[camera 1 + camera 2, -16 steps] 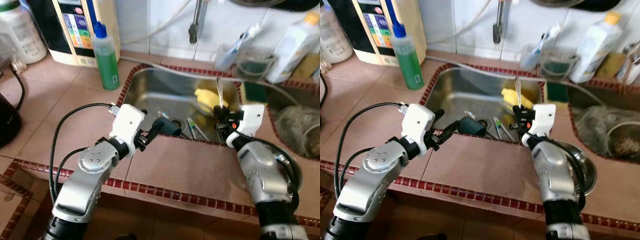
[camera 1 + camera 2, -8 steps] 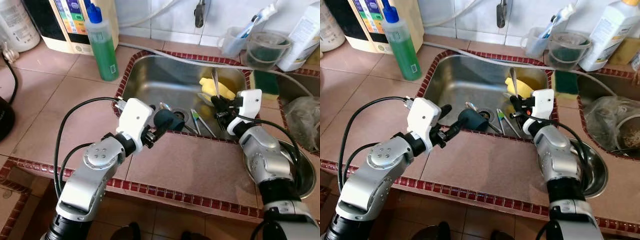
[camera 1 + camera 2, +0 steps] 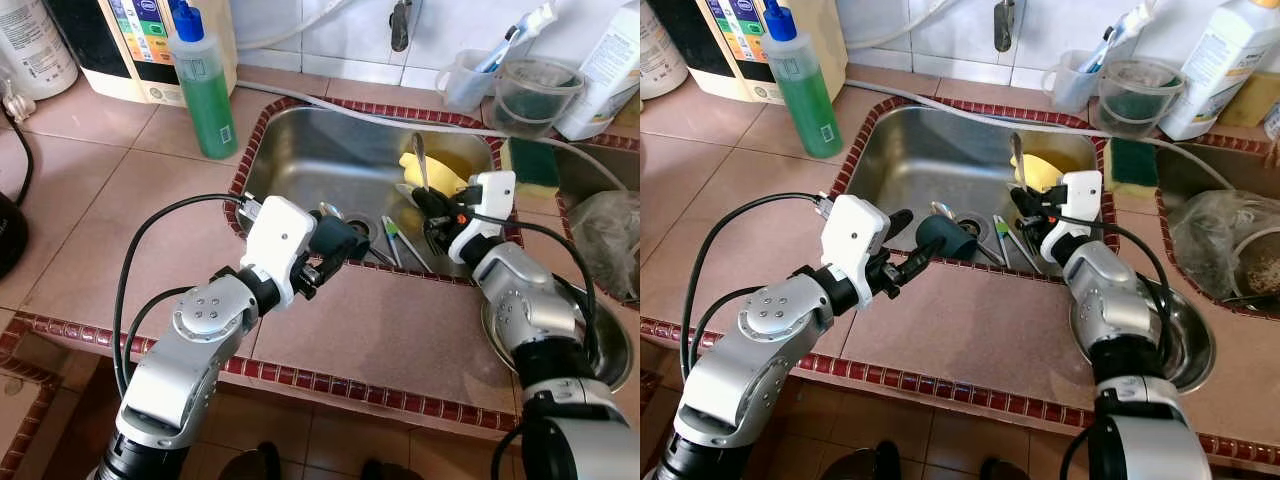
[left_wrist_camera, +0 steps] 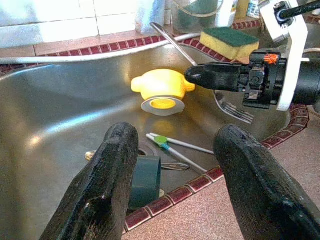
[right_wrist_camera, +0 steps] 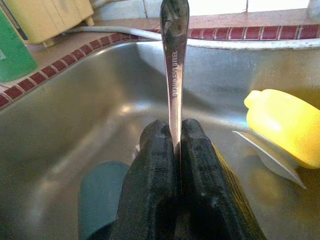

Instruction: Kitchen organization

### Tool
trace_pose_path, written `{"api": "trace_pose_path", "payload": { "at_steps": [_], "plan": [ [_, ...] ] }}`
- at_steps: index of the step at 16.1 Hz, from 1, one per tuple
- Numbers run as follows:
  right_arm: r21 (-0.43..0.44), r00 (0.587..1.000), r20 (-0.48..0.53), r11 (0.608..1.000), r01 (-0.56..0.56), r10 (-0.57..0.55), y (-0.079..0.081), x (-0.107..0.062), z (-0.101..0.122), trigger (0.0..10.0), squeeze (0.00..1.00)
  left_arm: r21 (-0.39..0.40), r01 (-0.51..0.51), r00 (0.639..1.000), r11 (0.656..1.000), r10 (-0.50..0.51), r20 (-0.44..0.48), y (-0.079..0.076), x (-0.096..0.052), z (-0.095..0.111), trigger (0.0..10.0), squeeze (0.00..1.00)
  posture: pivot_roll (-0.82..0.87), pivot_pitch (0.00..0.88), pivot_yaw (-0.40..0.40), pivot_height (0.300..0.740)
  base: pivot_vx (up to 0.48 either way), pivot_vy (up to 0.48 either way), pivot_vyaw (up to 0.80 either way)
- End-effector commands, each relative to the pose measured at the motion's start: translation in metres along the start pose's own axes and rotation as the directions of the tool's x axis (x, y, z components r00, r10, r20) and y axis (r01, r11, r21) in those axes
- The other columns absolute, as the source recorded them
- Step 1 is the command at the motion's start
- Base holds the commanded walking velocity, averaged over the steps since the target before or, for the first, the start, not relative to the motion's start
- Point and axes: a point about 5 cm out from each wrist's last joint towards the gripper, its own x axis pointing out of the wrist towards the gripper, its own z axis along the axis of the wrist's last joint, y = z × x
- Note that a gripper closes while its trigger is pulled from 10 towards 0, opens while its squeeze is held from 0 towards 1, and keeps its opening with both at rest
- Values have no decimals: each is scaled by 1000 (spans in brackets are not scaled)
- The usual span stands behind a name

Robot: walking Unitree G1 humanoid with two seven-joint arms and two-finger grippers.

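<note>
My left gripper (image 3: pixel 910 240) is open at the front rim of the steel sink (image 3: pixel 330 160). A dark teal cup (image 3: pixel 948 238) lies just beyond its fingertips; in the left wrist view the cup (image 4: pixel 145 180) sits between the two fingers, close to the left one. My right gripper (image 3: pixel 425 205) hovers over the right side of the sink, shut on a steel fork (image 5: pixel 173 60) with the handle pointing up and the tines (image 4: pixel 235 112) below. A yellow lid-like piece (image 3: pixel 440 175) lies in the sink behind it.
Green-tipped utensils (image 3: pixel 395 240) lie by the drain. A green soap bottle (image 3: pixel 203 85) stands left of the sink. A sponge (image 3: pixel 535 165), clear cups (image 3: pixel 540 95) and a white bottle (image 3: pixel 610 70) stand at the right. A steel bowl (image 3: pixel 610 350) rests beside my right arm.
The camera has tipped down closer to the sink. My right gripper carried the fork slightly left and lower over the sink. My left gripper edged nearer the teal cup.
</note>
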Motion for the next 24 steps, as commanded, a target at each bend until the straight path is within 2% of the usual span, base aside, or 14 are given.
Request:
{"api": "trace_pose_path", "payload": {
  "at_steps": [1,10,15,19,24],
  "plan": [
    [18,1000,3,1000,5,-5,-4,-1,1,10000,1000,-4,16,1000,1000,-16,9,-5,-1,3,10000,0,19,238,-13,740,0,0,0],
    [29,1000,29,1000,0,-1,-8,0,7,10000,1000,-5,15,1000,1000,-15,14,-2,0,4,10000,0,20,231,-13,740,0,0,0],
    [43,992,125,999,-32,26,0,2,18,10000,1000,17,-21,999,1000,20,31,5,2,3,10000,0,22,185,-22,740,0,0,0],
    [80,978,211,997,-23,6,5,-4,19,10000,1000,35,-159,987,987,158,34,30,2,-12,10000,0,22,127,-39,740,0,0,0],
    [75,960,275,997,34,-54,11,-13,24,10000,1000,-39,-218,975,975,219,34,54,-4,-27,10000,0,9,64,-44,740,0,0,0]
  ]
}}
